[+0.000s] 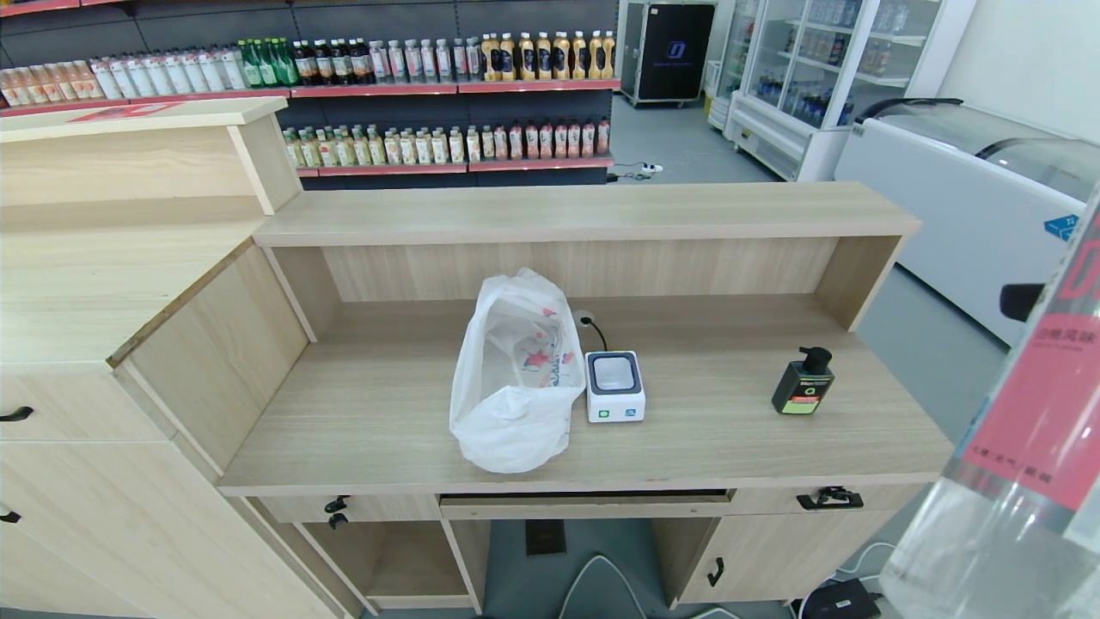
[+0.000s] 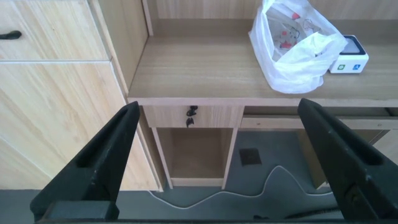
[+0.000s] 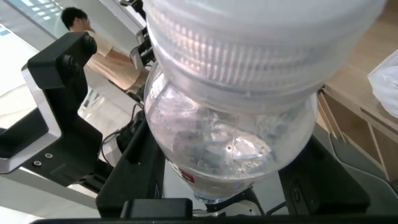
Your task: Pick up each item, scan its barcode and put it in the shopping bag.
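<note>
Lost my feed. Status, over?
Left claw open, empty. Right claw shut on water bottle, held up at right. Scanner, bag unobstructed; pump bottle stands on counter.

You're facing a light wooden table point(image 1: 705, 447) with a raised back ledge point(image 1: 584, 211) and a taller cabinet point(image 1: 112, 258) adjoining it on the left. Beyond it, store shelves point(image 1: 447, 88) carry rows of bottled drinks. Farther right stand a black case point(image 1: 675, 52), a glass-door fridge point(image 1: 816, 69) and a white chest freezer point(image 1: 945, 198). Cables point(image 1: 601, 572) lie on the floor under the table.

Shop: drink shelves point(image 1: 447, 88), checkout ctr point(image 1: 713, 404) w/ scanner point(image 1: 614, 385).
</note>
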